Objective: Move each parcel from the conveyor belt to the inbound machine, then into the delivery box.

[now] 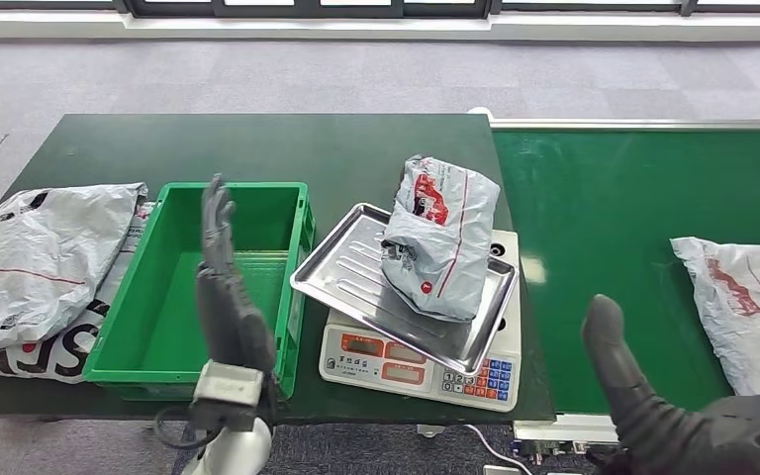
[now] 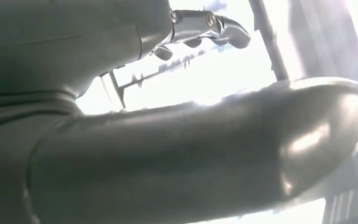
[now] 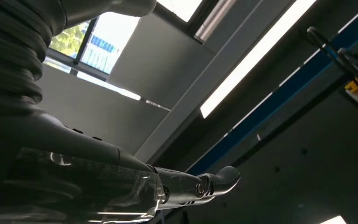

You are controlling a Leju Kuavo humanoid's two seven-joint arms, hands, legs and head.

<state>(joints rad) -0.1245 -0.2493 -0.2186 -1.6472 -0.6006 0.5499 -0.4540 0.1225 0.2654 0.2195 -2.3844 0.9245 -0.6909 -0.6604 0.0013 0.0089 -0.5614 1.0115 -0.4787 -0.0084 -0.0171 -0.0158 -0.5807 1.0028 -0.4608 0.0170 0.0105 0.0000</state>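
A grey plastic parcel (image 1: 439, 236) with red print lies on the steel tray (image 1: 348, 272) of the inbound machine, a white scale (image 1: 418, 366). Another grey parcel (image 1: 742, 307) rests on the green conveyor belt (image 1: 604, 218) at the right. The green delivery box (image 1: 158, 327) stands left of the scale with nothing in it. My left hand (image 1: 223, 297) is raised upright in front of the box, fingers straight, holding nothing. My right hand (image 1: 673, 411) sits low at the near right, thumb up, holding nothing. Close up, the left thumb (image 2: 205, 154) and right fingers (image 3: 186, 184) grip nothing.
Two large grey parcels (image 1: 35, 272) lie on the dark green table (image 1: 257, 148) left of the box. The belt's metal edge (image 1: 643, 125) runs along the far side. Grey carpet lies beyond the table.
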